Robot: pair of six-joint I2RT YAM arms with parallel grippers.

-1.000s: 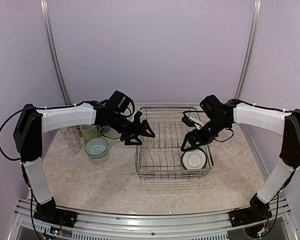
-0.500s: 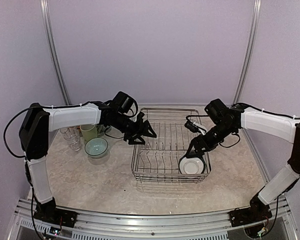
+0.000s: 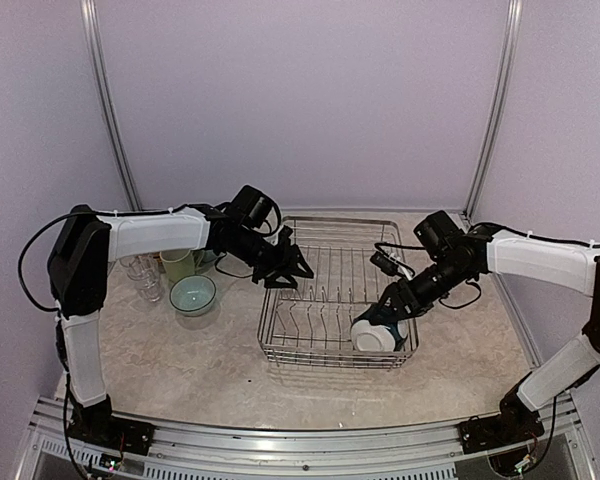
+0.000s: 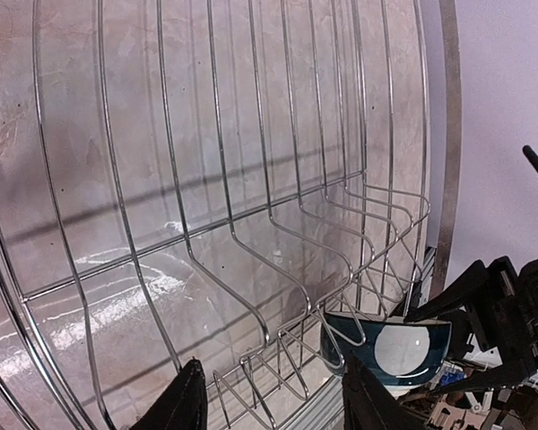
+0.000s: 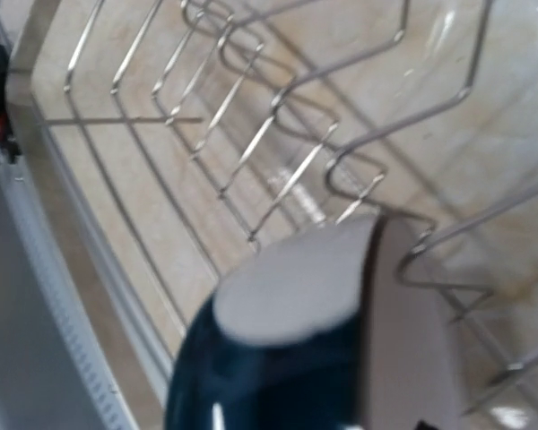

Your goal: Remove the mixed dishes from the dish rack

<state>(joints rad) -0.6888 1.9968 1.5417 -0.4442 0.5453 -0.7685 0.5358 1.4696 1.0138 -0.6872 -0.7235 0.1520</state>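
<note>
The dish rack (image 3: 320, 320), a silver wire basket, sits mid-table, slightly askew. Its only dish is a dark blue bowl with a white base (image 3: 373, 333), tipped on its side against the dividers at the near right corner. It also shows in the left wrist view (image 4: 390, 349) and fills the right wrist view (image 5: 296, 358). My right gripper (image 3: 388, 312) is right at the bowl; its fingers are hidden, so contact is unclear. My left gripper (image 3: 292, 270) hovers at the rack's far left rim. Its fingers (image 4: 186, 403) stand apart over the bare wires.
Left of the rack stand a pale green mug (image 3: 177, 263), a light blue-green bowl (image 3: 193, 294) and clear glasses (image 3: 140, 272). The metal frame rail (image 3: 280, 445) runs along the table's near edge. Purple walls close in the back and sides.
The rack has slid a little left and nearer. The bowl was already on its side and has turned a little under my right gripper. Both grippers' jaws have narrowed.
</note>
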